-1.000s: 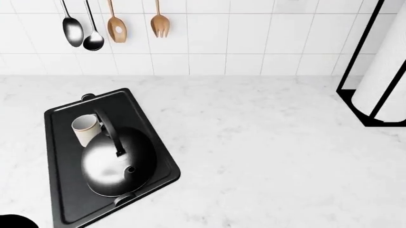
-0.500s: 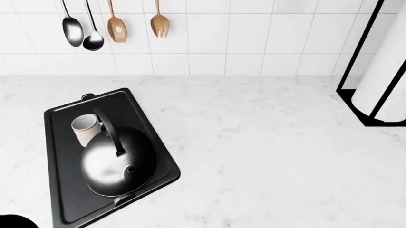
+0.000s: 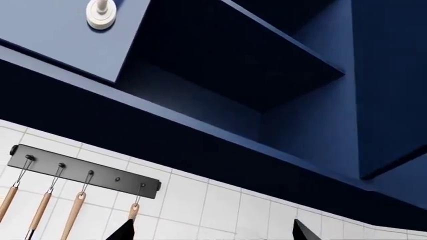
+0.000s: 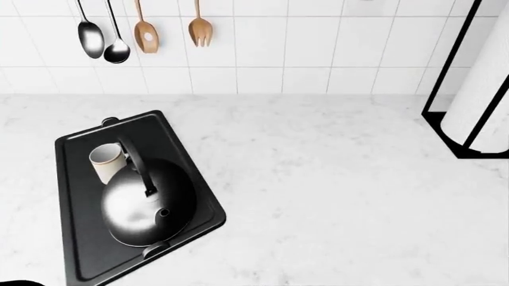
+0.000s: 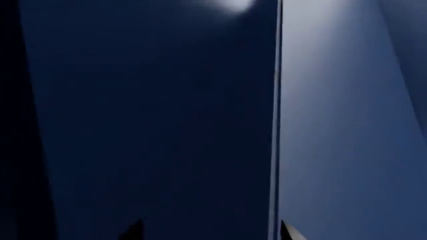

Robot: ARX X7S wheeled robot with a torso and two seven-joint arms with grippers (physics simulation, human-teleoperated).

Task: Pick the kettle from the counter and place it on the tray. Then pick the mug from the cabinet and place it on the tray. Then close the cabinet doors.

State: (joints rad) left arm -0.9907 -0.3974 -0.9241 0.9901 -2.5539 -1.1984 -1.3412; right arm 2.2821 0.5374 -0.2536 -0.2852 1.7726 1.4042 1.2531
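Already the kettle (image 4: 147, 202) and the mug (image 4: 106, 162) sit on the tray (image 4: 80, 238), the mug just behind the kettle and touching or nearly touching it, with the tray lying on the counter (image 4: 334, 196) near its left side. So the two placing steps look done, and the step in hand is judged to be closing the cabinet doors

Only a dark bit of the left arm shows in the head view, at the bottom left corner. The left wrist view looks up at the blue cabinet (image 3: 220, 55), which stands open with a dark empty shelf space, the door (image 3: 60, 35) with a pale knob (image 3: 101, 12) shut and the other door swung out on the right. The left gripper (image 3: 210, 232) shows only two dark fingertips set wide apart, released and holding nothing. The right wrist view is pressed close to a dark door panel (image 5: 153, 120) by a thin vertical edge; the right gripper (image 5: 210, 231) likewise shows parted tips, nothing between them

Next, the right gripper likely needs to get behind the right door's outer face and push it round until it shuts flush
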